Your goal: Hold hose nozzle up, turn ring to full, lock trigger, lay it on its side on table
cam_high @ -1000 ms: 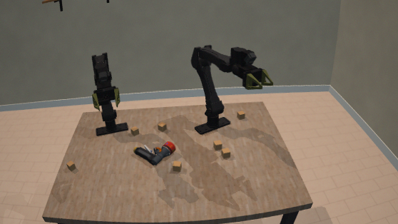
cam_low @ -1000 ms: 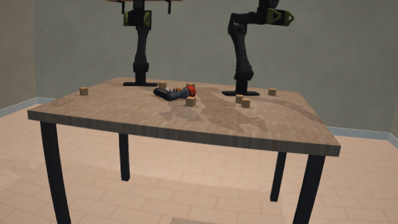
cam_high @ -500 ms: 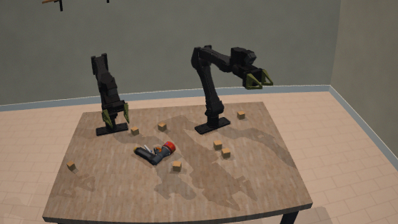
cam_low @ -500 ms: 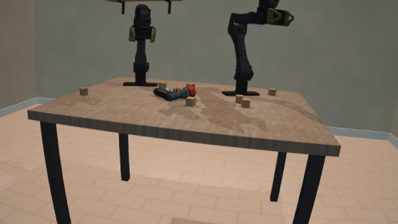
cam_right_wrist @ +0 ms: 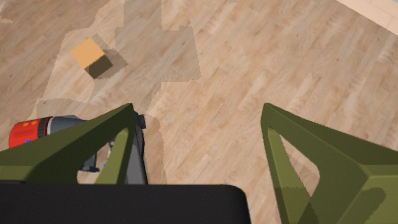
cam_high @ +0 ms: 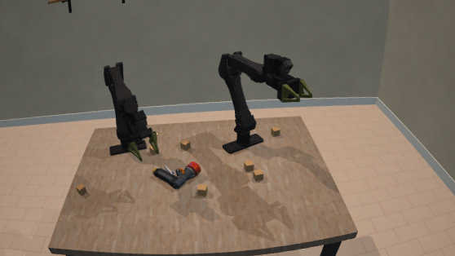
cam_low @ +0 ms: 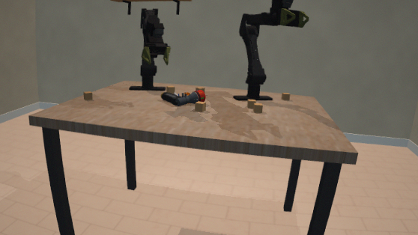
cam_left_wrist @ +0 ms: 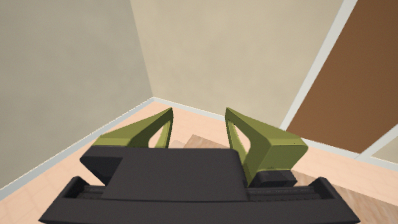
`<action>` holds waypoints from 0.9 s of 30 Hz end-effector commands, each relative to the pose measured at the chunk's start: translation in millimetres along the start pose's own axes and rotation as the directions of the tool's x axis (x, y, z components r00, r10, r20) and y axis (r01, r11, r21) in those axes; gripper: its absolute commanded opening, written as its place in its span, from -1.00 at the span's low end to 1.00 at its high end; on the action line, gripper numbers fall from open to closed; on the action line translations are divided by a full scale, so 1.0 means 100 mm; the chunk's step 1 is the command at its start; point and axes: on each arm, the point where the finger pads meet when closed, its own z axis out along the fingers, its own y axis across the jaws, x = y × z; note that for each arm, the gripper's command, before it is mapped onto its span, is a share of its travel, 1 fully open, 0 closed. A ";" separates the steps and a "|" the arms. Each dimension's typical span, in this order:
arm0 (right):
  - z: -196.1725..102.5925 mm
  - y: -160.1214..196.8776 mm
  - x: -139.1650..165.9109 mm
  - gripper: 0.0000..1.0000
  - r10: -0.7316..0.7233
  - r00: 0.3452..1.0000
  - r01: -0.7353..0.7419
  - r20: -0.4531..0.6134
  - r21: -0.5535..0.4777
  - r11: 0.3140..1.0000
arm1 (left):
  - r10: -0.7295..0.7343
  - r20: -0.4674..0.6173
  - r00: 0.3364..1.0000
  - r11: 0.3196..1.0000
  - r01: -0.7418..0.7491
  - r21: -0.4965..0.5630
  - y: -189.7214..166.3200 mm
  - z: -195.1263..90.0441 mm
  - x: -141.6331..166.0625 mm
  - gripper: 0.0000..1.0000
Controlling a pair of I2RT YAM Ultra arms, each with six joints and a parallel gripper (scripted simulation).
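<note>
- Hose nozzle [cam_high: 177, 182] [cam_low: 182, 101] [cam_right_wrist: 67, 124]: lying on its side on the table [cam_high: 155, 222] [cam_low: 123, 120], nearer the right arm; ungripped.
- Right gripper [cam_high: 149, 156] [cam_low: 158, 63] [cam_right_wrist: 199, 105]: fingers wide, nothing between, above the table.
- Left gripper [cam_high: 305, 98] [cam_low: 298, 20] [cam_left_wrist: 199, 108]: raised well away, fingers apart, empty.
- Handling, judged: rigid, moderately light, head-heavy; smooth curves may roll in the grasp.
- Recommended hold: dark handle [cam_high: 165, 176] [cam_low: 170, 98] [cam_right_wrist: 136, 165], squarely across, sparing the trigger and red spray ring [cam_high: 195, 168] [cam_low: 201, 96] [cam_right_wrist: 25, 133], which must not turn down here.
</note>
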 end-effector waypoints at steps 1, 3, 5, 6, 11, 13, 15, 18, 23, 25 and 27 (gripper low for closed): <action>0.12 0.19 0.41 0.55 -0.026 0.990 0.016 -0.137 -0.068 0.998 | 0.003 0.040 0.999 1.000 -0.003 0.005 -0.01 -0.09 -0.21 0.26; 0.16 0.26 0.54 0.55 -0.040 0.983 0.023 -0.179 -0.094 0.995 | 0.003 0.040 0.999 1.000 -0.003 0.005 -0.01 -0.09 -0.21 0.26; 0.18 0.33 0.67 0.55 -0.054 0.974 0.028 -0.219 -0.119 0.992 | 0.003 0.040 0.999 1.000 -0.003 0.005 -0.01 -0.09 -0.21 0.26; 0.19 0.37 0.73 0.55 -0.063 0.969 0.031 -0.239 -0.133 0.991 | 0.003 0.040 0.999 1.000 -0.003 0.005 -0.01 -0.09 -0.21 0.26; 0.21 0.50 0.98 0.55 -0.096 0.944 0.037 -0.316 -0.186 0.982 | 0.003 0.040 0.999 1.000 -0.003 0.005 -0.01 -0.09 -0.21 0.26; 0.20 0.53 0.95 0.55 -0.105 0.945 0.045 -0.309 -0.196 0.980 | 0.003 0.040 0.999 1.000 -0.003 0.005 -0.01 -0.09 -0.21 0.26; 0.21 0.59 1.14 0.55 -0.117 0.925 0.039 -0.361 -0.218 0.975 | 0.003 0.040 0.999 1.000 -0.003 0.005 -0.01 -0.09 -0.21 0.26; 0.19 0.70 1.36 0.55 -0.148 0.894 0.035 -0.424 -0.262 0.965 | 0.003 0.040 0.999 1.000 -0.003 0.005 -0.01 -0.09 -0.21 0.26; 0.18 0.80 1.51 0.55 -0.181 0.870 0.039 -0.459 -0.301 0.953 | 0.003 0.040 0.999 1.000 -0.003 0.005 -0.01 -0.09 -0.21 0.26; 0.19 0.79 1.31 0.55 -0.179 0.897 0.059 -0.405 -0.292 0.955 | 0.003 0.040 0.999 1.000 -0.003 0.005 -0.01 -0.09 -0.21 0.26; 0.22 0.78 1.51 0.55 -0.167 0.878 0.035 -0.449 -0.288 0.957 | 0.003 0.040 0.999 1.000 -0.003 0.005 -0.01 -0.09 -0.21 0.26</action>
